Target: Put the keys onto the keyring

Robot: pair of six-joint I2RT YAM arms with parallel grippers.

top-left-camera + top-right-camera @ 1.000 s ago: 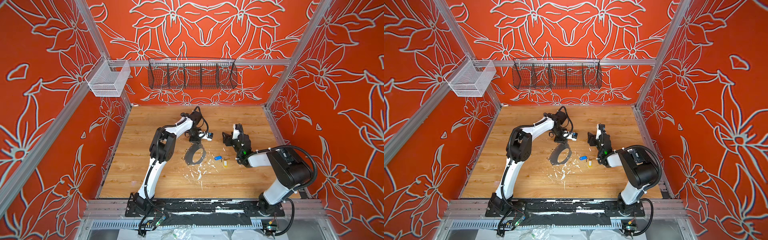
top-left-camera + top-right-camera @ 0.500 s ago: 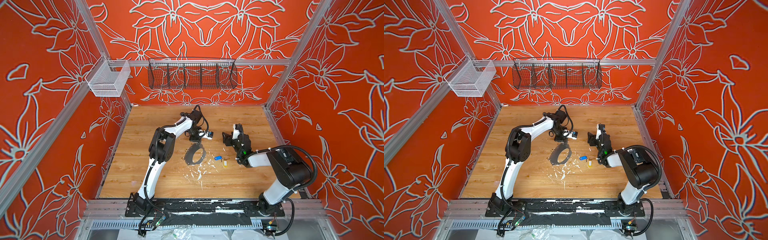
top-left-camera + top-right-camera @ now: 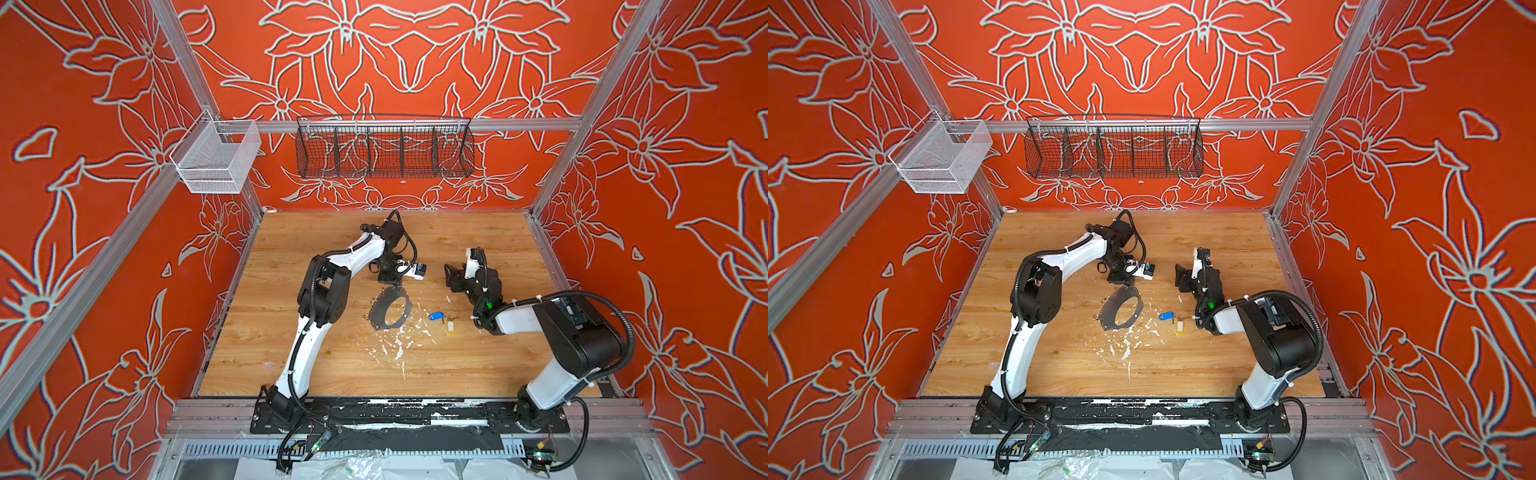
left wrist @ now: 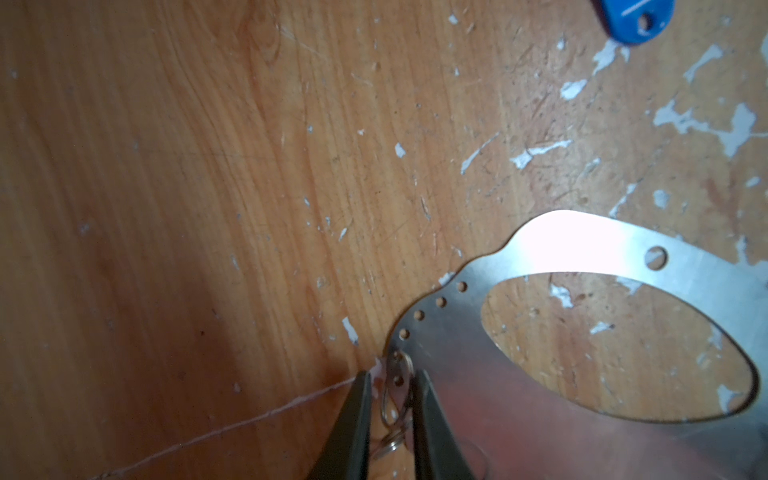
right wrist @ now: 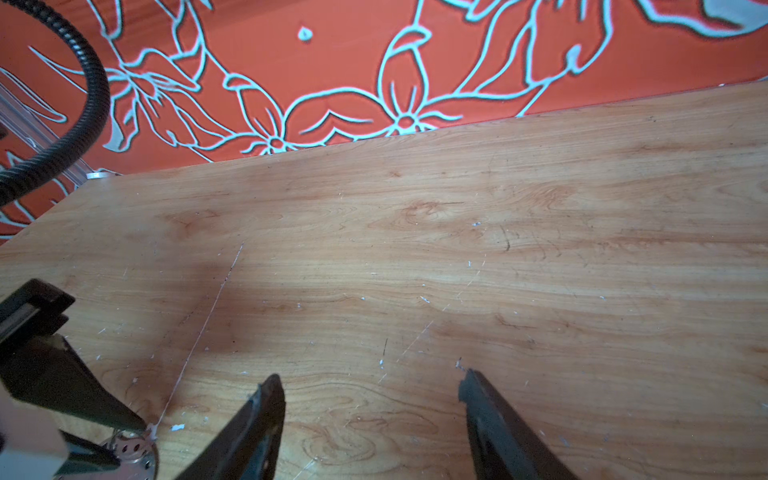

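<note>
A flat grey metal keyring (image 3: 390,311) lies near the middle of the wooden tabletop (image 3: 291,353) in both top views, its far edge under the left gripper (image 4: 390,380). In the left wrist view the two dark jaws stand only narrowly apart, one on either side of the keyring's rim where a small split ring (image 4: 397,390) hangs through one of the punched holes; the jaw tips sit right against the rim and the little ring, but whether they actually pinch either cannot be told from this angle.

The right gripper (image 5: 372,388) is well apart from the keyring, on the side where the keys lie. Its jaws are spread wide with bare wood between them, holding and touching nothing. At the edge of the right wrist view, the left gripper's jaw and the keyring's perforated rim (image 5: 133,451) show close together.

The two keys lie on the tabletop just beside the keyring, between it and the right arm (image 3: 519,320): the blue-tagged key (image 3: 436,316) nearer the keyring, the yellow-tagged key (image 3: 450,326) just beyond it. Neither is touched by a gripper. White scuffs and flakes (image 3: 395,349) mark the wood on the near side of the keyring.
</note>
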